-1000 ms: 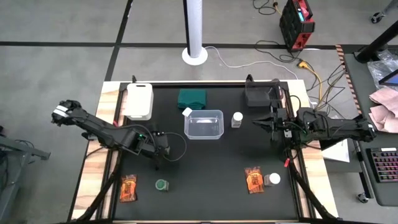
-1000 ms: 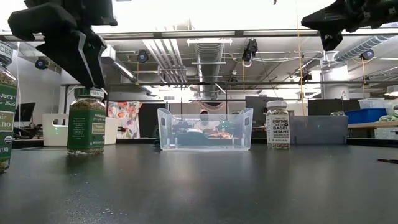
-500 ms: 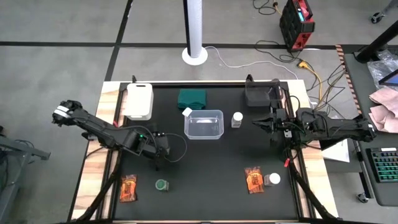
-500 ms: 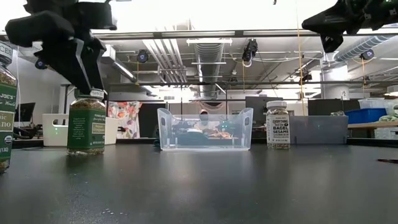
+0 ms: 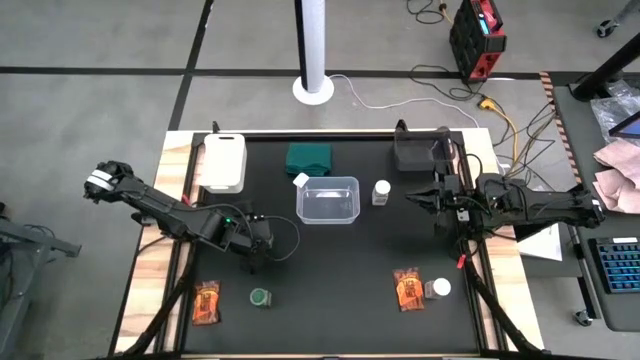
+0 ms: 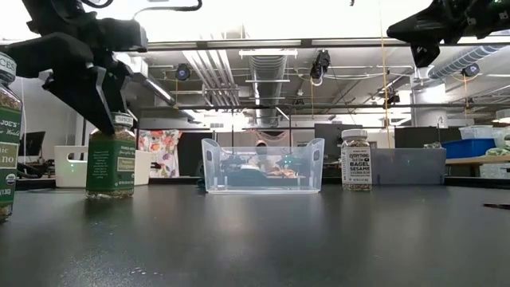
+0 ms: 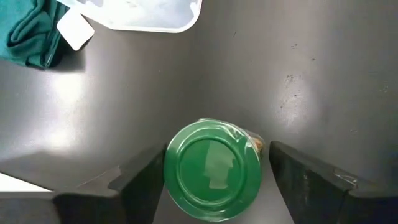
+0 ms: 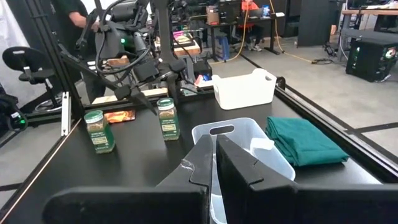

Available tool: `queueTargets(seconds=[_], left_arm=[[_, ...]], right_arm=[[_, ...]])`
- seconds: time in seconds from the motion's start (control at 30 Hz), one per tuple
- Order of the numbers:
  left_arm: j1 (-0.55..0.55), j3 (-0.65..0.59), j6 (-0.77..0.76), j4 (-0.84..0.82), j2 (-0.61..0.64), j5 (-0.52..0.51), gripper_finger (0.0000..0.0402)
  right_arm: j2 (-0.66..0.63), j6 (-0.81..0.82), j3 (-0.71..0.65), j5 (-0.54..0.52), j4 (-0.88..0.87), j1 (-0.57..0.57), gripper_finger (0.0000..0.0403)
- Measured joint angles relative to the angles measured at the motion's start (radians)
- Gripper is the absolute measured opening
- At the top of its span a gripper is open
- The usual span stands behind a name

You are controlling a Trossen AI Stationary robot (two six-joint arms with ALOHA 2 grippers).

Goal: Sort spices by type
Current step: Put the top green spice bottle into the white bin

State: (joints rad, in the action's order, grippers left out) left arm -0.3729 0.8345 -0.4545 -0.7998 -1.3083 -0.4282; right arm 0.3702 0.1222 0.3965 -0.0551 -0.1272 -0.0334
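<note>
A green-lidded spice jar (image 7: 211,163) stands upright on the black table. My left gripper (image 7: 217,186) is open and points down over it, one finger on each side of the lid. The low view shows the same jar (image 6: 111,163) under that gripper (image 6: 100,96). A second green-lidded jar (image 5: 260,297) stands toward the near edge. White-lidded jars stand beside the clear bin (image 5: 381,191) and near the right front (image 5: 438,288). Two orange-red packets (image 5: 207,301) (image 5: 408,288) lie flat. My right gripper (image 8: 214,163) is shut and hovers above the table's right side.
A clear plastic bin (image 5: 328,200) sits mid-table with a dark green cloth (image 5: 310,157) behind it. A white bin (image 5: 223,162) stands at the far left and a dark box (image 5: 418,153) at the far right. Bare black table lies between the bin and the near edge.
My left gripper has come down from above the green-lidded jar until its fingers are level with the lid, and it has shifted slightly toward the table's near edge. The jar has stayed in place.
</note>
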Motion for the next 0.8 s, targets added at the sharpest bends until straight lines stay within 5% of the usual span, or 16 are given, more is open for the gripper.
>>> queueTargets(seconds=[0.3,0.8], left_arm=[[-0.001,0.004,-0.002,0.008,0.003,0.01,0.0191],[0.0,0.125,0.024,-0.046,0.0,-0.013,0.0189]], right_arm=[[0.0,0.0,0.0,0.0,-0.017,0.0,0.0013],[0.0,0.0,0.0,0.0,-0.018,0.0,0.0013]])
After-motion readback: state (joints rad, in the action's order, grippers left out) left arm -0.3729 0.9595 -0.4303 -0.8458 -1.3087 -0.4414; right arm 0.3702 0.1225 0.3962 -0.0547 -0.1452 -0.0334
